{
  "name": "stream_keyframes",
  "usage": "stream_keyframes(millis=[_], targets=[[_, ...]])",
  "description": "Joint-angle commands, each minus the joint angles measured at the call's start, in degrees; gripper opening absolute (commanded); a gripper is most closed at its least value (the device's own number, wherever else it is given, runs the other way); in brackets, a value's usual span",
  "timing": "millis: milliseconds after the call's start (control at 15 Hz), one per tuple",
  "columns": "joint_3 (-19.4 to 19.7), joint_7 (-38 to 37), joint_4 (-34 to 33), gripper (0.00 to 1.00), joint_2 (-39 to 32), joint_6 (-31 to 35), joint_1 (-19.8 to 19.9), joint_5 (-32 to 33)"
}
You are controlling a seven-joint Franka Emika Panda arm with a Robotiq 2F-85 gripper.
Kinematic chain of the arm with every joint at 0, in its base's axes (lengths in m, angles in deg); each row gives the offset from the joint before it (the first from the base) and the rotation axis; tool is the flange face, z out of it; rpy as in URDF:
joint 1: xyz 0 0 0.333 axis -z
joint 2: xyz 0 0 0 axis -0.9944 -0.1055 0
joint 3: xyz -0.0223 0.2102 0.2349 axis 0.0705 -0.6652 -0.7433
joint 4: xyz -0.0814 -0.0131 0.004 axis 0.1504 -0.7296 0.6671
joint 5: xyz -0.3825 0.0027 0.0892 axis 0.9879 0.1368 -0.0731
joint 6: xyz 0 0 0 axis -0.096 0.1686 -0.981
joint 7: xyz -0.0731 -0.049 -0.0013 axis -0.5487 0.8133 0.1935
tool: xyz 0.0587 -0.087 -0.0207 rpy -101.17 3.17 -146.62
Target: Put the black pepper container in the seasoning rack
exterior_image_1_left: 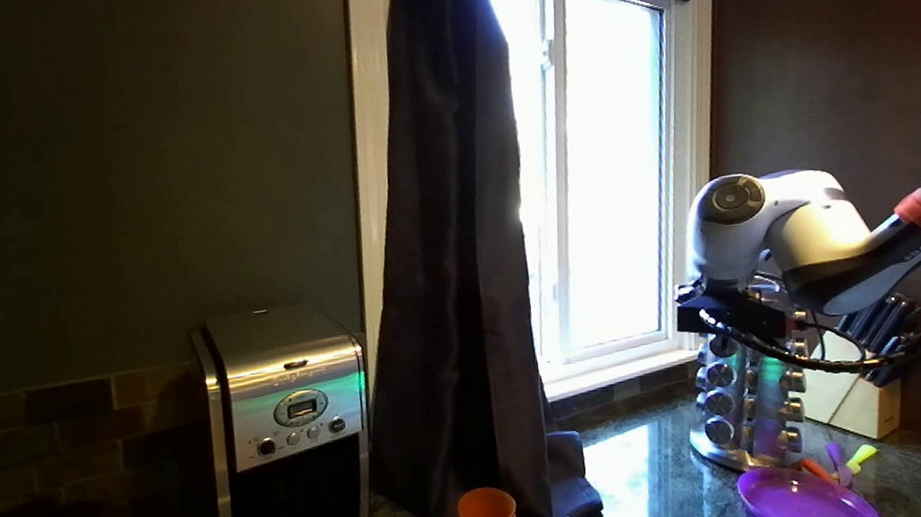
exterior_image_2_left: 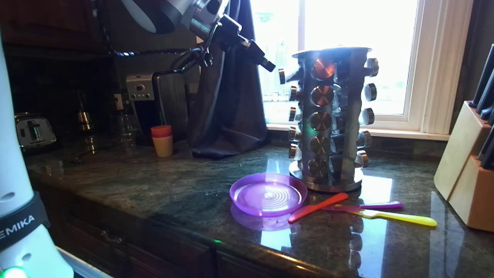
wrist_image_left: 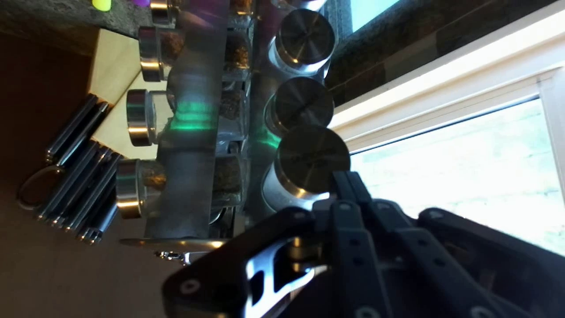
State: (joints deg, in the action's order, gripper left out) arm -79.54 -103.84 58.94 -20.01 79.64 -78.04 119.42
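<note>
Spice jar [wrist_image_left: 310, 163] juts out; claw [wrist_image_left: 347, 176] (closed) slants down beside it.

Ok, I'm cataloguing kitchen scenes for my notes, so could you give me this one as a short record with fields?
Gripper: shut
Nearest to it: a jutting jar; touching or just short, cannot tell
Jar's place: top tier of the seasoning rack, sticking out farther than the lower jars in its column
Jar's contents: cannot tell, lid marking unreadable
Rack: upright on the counter
Plate: purple, by the rack's base
Cutlery: red knife, purple knife, yellow knife
Stacked cups: near the coffee maker
</note>
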Motion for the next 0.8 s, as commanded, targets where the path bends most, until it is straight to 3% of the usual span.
stream_keyframes(millis=[0, 733], targets=[[0.3, 2.8, 0.4, 0.00, -0.8, 0.0, -0.6, -0.6], [0.4, 2.5, -1.1, 0.00, -3.7, -1.2, 0.1, -0.4]])
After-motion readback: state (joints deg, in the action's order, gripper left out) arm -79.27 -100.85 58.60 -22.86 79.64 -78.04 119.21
